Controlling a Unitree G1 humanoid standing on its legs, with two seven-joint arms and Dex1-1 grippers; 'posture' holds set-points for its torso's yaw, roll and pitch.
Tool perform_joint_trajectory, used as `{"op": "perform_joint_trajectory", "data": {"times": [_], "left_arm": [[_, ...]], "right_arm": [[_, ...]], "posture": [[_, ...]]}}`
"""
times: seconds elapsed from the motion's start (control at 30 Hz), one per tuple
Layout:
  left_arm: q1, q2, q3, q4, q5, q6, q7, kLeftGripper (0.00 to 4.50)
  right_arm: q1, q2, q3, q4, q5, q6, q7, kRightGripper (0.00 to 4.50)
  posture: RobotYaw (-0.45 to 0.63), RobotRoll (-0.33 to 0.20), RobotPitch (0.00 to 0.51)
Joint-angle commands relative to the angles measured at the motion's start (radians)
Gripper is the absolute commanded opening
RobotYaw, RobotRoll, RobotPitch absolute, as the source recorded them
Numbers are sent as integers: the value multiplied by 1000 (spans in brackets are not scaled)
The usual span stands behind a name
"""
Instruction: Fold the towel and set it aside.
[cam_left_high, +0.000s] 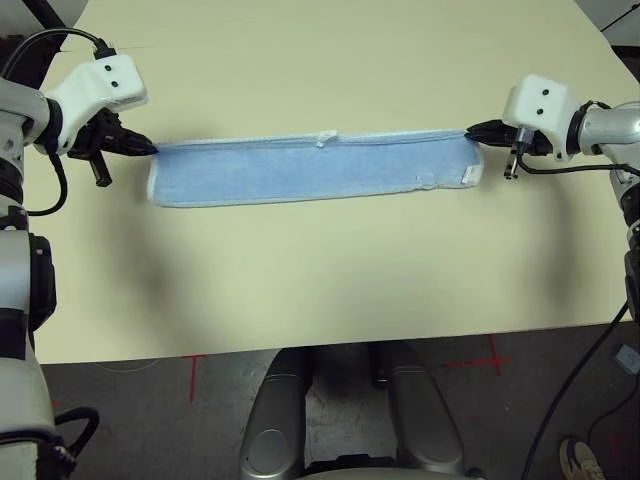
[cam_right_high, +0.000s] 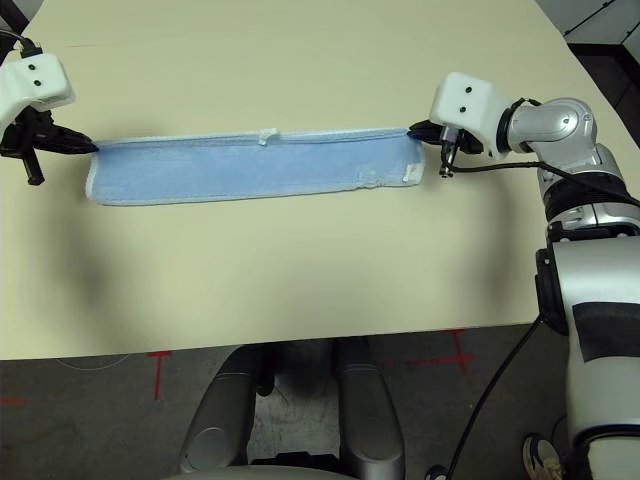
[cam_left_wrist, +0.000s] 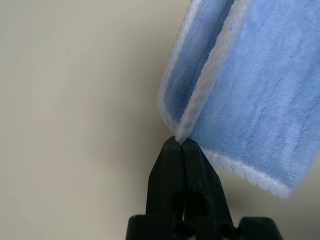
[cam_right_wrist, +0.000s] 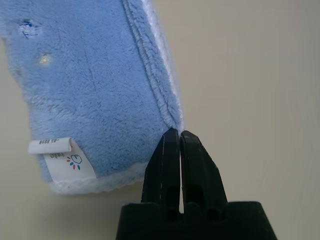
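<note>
We see the towel (cam_left_high: 310, 168), light blue with white edging, folded into a long strip across the desk (cam_left_high: 320, 290) toward its far edge, its white tag (cam_right_wrist: 62, 157) at the right end. Left claw (cam_left_wrist: 179, 142) and right claw (cam_right_wrist: 179, 132) each pinch an end corner.

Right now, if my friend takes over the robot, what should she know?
Left hand: shut, pinching the far corner at the towel's left end.
Right hand: shut, pinching the far corner at the towel's right end.
Towel: stretched out between the two hands as a long narrow strip on the table, already folded lengthwise into two layers. Its white tag is near the right end.
Done: one lengthwise fold.
Left: probably bring the two ends together for another fold, then set the towel aside.
</note>
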Motion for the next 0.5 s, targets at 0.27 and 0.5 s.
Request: {"op": "perform_joint_trajectory", "data": {"times": [0.27,0.5], "left_arm": [[5,12,3,25,37,-7,15,27],[7,2,21,27,27,11,37,714]], "right_arm": [[-12,8,21,36,-60,3,-81,0],[-16,26,-7,36,-40,10,-84,842]], "posture": [[56,0,325],[59,0,324]]}}
